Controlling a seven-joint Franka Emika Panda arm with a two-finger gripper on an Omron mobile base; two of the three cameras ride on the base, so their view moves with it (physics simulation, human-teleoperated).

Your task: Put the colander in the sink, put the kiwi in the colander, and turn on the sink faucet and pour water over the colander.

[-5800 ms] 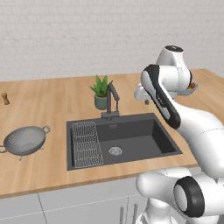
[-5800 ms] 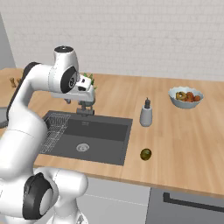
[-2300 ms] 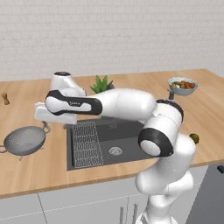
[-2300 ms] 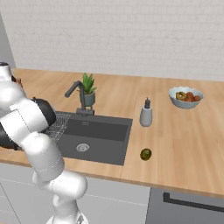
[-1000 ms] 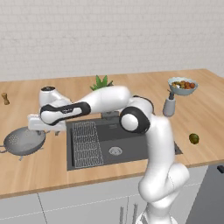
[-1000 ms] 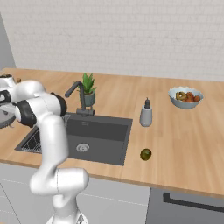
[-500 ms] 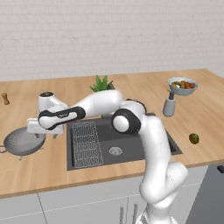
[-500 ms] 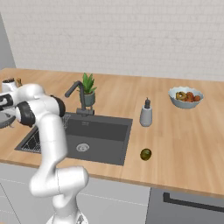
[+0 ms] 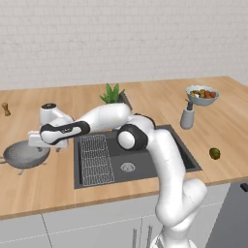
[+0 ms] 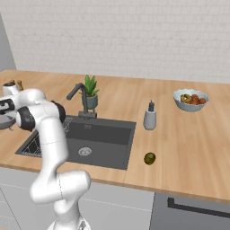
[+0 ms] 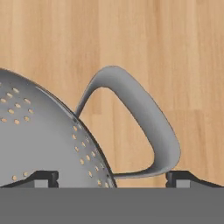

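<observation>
The colander [image 9: 22,156], a grey perforated metal bowl, sits on the wooden counter left of the sink [image 9: 145,157]. My gripper [image 9: 41,144] hovers at its right rim, open. In the hand view the colander's wall [image 11: 39,135] fills the left and its loop handle [image 11: 146,118] lies between my two fingertips [image 11: 43,177], apart from both. The kiwi [image 9: 214,153] rests on the counter right of the sink, near the front edge [image 10: 149,158]. The dark faucet [image 10: 79,96] stands behind the sink [image 10: 105,134], with no water running.
A potted plant [image 10: 90,96] stands beside the faucet. A soap dispenser [image 10: 150,117] and a pale fruit bowl [image 10: 191,99] are on the right counter. A wire rack [image 9: 94,157] lies in the sink's left part. A small brown grinder [image 9: 6,108] stands far left.
The hand has moved left and down onto the colander's right handle. The jaws stay open, and the colander has shifted slightly, and the kiwi has not moved.
</observation>
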